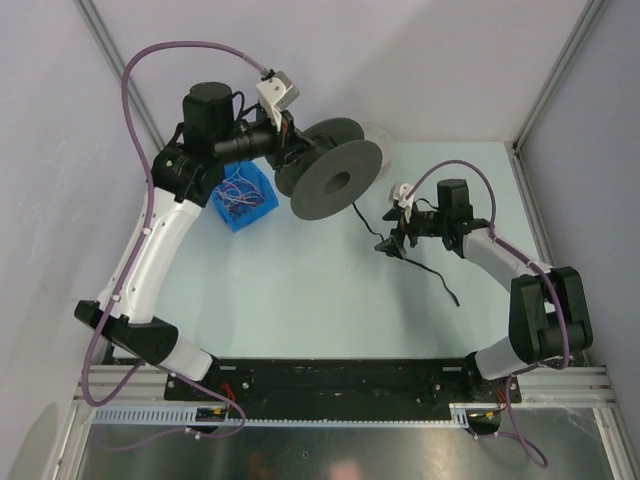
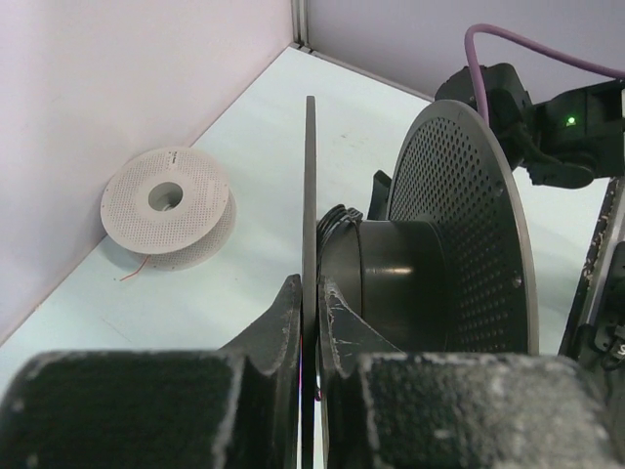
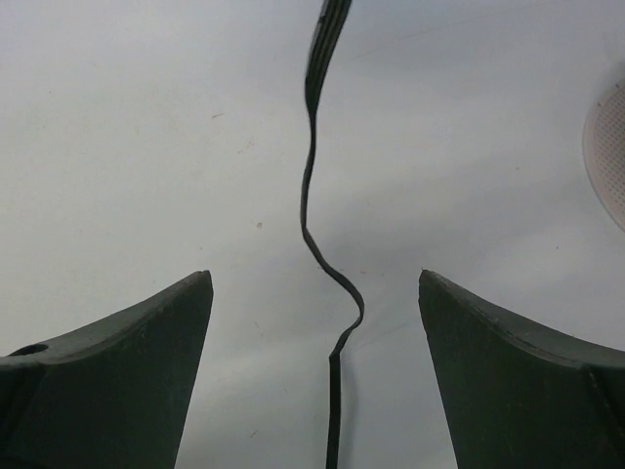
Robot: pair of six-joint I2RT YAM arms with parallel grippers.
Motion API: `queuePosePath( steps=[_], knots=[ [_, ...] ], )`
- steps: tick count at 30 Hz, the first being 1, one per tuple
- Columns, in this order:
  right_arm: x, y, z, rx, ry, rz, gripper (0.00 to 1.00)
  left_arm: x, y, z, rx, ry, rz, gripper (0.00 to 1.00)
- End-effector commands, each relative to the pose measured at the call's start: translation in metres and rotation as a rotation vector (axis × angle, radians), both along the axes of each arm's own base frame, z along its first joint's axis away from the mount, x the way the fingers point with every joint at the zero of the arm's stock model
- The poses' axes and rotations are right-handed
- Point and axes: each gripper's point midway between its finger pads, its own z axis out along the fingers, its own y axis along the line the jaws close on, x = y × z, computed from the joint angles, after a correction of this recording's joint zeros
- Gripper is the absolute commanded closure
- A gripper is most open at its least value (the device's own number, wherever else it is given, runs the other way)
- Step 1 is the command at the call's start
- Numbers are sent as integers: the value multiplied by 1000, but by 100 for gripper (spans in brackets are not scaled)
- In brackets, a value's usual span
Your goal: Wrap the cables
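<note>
A thin black cable [image 1: 440,280] hangs down from the dark grey spool [image 1: 335,178] toward the right arm. My left gripper [image 1: 289,150] holds that spool up off the table. In the left wrist view its jaws [image 2: 311,288] are shut on the thin edge of one spool flange [image 2: 310,176], and some black cord is wound on the hub [image 2: 391,269]. My right gripper [image 1: 395,242] is open and low by the cable. In the right wrist view the cable [image 3: 304,205] runs wavy between the two spread fingers [image 3: 315,278], touching neither.
A white perforated spool [image 2: 166,207] lies at the back by the wall, and shows behind the dark spool in the top view [image 1: 377,138]. A blue bin [image 1: 245,195] of loose wires sits at the left. Enclosure walls close in on the left, back and right.
</note>
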Motion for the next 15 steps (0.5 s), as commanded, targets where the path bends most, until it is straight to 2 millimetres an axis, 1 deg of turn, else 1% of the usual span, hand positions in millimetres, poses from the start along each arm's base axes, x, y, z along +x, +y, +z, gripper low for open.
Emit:
queuePosePath(
  steps=[1,3,5,7,8,10,13,15],
  knots=[
    [-3,5,-3,-8,-35,62,9,2,0,42,-114,-29,26,100],
    [-1,12,-5,-11,-48,67,9,5,-1,41,-123,-13,34,100],
    [6,18,-5,-6,-65,56,11,7,0,42,-133,-4,41,100],
    [13,23,-9,-3,-73,43,15,9,1,43,-149,17,51,100],
    [16,26,-11,-3,-76,40,18,11,1,42,-156,28,57,100],
    [18,31,-16,-3,-82,44,29,14,3,42,-175,50,70,100],
    [15,41,-20,1,-70,57,50,23,10,44,-214,90,133,100],
    [9,49,-18,7,-56,68,74,33,18,44,-253,128,207,100]
  ],
)
